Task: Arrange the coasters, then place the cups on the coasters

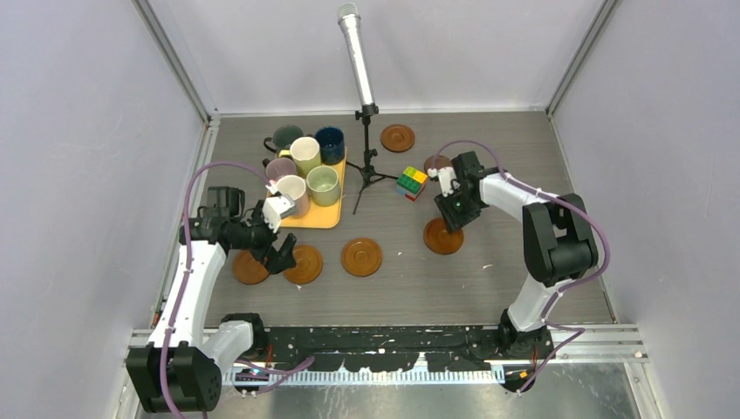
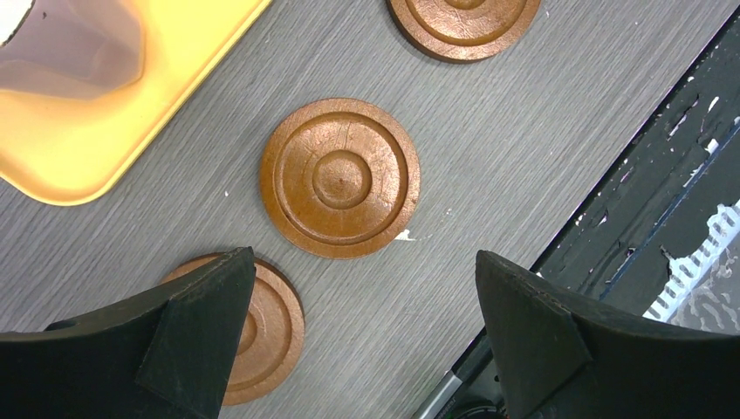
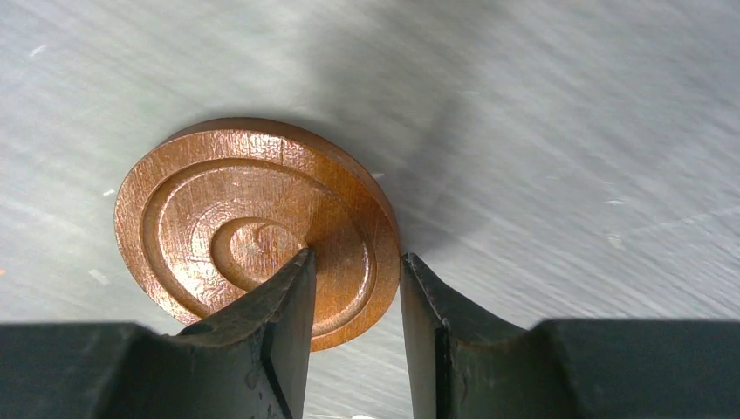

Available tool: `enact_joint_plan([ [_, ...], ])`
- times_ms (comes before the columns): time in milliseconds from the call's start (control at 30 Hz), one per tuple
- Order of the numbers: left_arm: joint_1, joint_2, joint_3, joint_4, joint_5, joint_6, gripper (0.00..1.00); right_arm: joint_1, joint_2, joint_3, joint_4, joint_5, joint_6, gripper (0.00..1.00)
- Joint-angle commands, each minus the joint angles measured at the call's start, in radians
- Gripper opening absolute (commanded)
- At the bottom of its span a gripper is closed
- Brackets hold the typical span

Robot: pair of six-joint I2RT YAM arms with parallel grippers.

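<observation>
With the right pincer point(image 3: 357, 262) clenched on the coaster point(image 3: 218, 227) rim between its fingers, I should lift level and slowly.

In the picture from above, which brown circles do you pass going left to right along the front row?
The leftmost coaster → second coaster → third coaster → fourth coaster.

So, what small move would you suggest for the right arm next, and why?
Probably lift it slightly and carry it left: the right gripper pinches a coaster by its rim, and a row of three coasters waits with room beside it.
</observation>
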Motion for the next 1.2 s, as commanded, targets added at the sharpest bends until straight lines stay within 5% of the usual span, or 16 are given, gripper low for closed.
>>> enact_joint_plan([
  [0, 0.005, -0.019, 0.027, 0.003, 0.026, -0.025, 1.0, 0.142, -0.009, -0.067, -0.045, -0.013, -0.006, 0.41],
  [167, 0.005, -0.032, 0.027, -0.004, 0.032, -0.041, 1.0, 0.25, 0.041, -0.036, -0.035, 0.019, 0.036, 0.39],
  [767, 0.005, -0.022, 0.024, 0.002, 0.035, -0.044, 1.0, 0.343, 0.014, -0.033, -0.057, 0.04, 0.034, 0.38],
  [1033, 0.005, -0.027, 0.025, -0.008, 0.03, -0.037, 1.0, 0.311, -0.095, 0.059, -0.117, -0.053, 0.093, 0.68],
  [1167, 0.005, -0.018, 0.024, -0.005, 0.037, -0.038, 1.0, 0.247, -0.186, 0.134, -0.132, -0.139, 0.123, 0.74],
])
